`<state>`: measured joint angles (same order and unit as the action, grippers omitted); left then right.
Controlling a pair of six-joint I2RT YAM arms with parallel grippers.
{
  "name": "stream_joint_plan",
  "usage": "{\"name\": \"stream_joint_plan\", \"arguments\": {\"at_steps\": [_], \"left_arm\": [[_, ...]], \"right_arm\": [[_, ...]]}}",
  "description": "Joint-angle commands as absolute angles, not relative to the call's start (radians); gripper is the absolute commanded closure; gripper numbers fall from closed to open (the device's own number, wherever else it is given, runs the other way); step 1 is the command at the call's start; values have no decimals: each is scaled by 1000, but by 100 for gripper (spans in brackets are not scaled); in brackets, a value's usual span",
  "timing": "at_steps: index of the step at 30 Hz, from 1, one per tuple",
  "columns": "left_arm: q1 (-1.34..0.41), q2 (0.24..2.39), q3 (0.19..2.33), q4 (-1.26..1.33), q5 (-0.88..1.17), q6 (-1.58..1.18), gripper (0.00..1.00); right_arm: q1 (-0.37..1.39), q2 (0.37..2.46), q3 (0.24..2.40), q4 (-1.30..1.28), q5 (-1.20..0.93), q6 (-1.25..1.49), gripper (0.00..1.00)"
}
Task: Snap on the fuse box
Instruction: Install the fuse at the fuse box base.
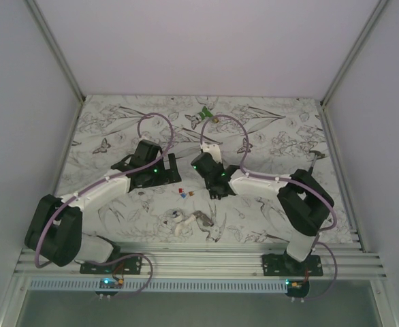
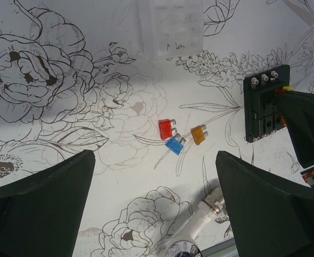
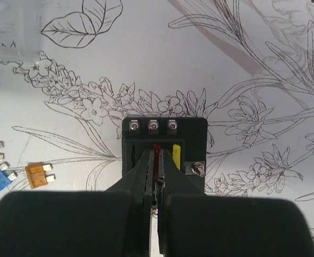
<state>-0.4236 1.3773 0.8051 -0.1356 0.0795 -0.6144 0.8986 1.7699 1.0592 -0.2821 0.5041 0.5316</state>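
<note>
The black fuse box (image 3: 192, 134) lies flat on the flowered table, three screws along its far edge and a yellow fuse (image 3: 176, 156) in one slot. My right gripper (image 3: 156, 154) hangs right over its middle slot, shut on a red fuse (image 3: 156, 150) that reaches into the box. From the left wrist the fuse box (image 2: 261, 110) appears at the right with the right fingers over it. My left gripper (image 2: 154, 160) stands wide open above bare cloth, holding nothing. From above, both grippers (image 1: 169, 167) (image 1: 220, 191) sit mid-table.
Loose red (image 2: 166, 128), blue (image 2: 174, 144) and orange (image 2: 198, 134) fuses lie left of the box. A clear plastic cover (image 2: 170, 27) rests farther back. A white-and-grey clump of parts (image 1: 186, 221) lies near the front, a green object (image 1: 204, 112) at the back.
</note>
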Motion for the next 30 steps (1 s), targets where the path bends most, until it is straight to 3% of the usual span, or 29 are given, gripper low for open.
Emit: {"name": "stream_joint_plan", "arguments": {"at_steps": [1, 18, 30], "left_arm": [[-416, 1355, 807, -169, 69, -628, 0], [-413, 1345, 803, -173, 61, -642, 0], [-413, 1339, 799, -176, 55, -651, 0]], "right_arm": [[873, 1863, 1076, -435, 439, 551, 100], [874, 1798, 1053, -546, 400, 533, 100], [875, 1949, 1073, -513, 379, 521, 100]]}}
